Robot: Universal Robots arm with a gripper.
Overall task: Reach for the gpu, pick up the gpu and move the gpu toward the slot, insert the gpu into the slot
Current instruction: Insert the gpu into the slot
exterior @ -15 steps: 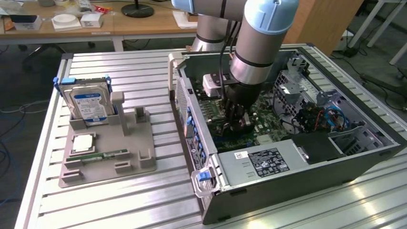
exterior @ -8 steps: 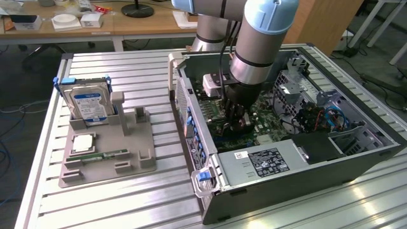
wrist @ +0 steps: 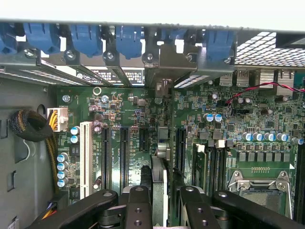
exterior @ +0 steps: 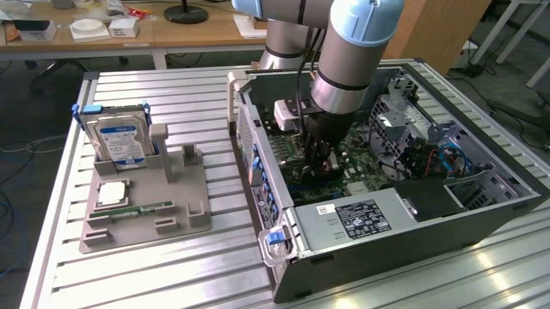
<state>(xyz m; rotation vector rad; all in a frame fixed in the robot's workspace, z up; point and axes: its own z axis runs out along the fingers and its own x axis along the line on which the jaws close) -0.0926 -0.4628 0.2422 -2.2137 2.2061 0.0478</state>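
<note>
Green motherboard (wrist: 143, 119) fills the floor of the open computer case (exterior: 481, 212), and my gripper (wrist: 162, 200) reaches down into it. My two black fingers (wrist: 138, 205) are closed partway on the gpu (wrist: 159, 183), which I hold upright and edge-on between them, its metal bracket end toward the case's rear wall with the blue clips (wrist: 128, 38). The card sits directly over a long black slot (wrist: 162, 138), between other dark slots on either side; I cannot tell whether it is seated. A white slot (wrist: 86, 157) stands further off. Outside the case, a silver hard drive (exterior: 120, 138) rests in a grey holder (exterior: 146, 212) on the ribbed metal table (exterior: 172, 277).
</note>
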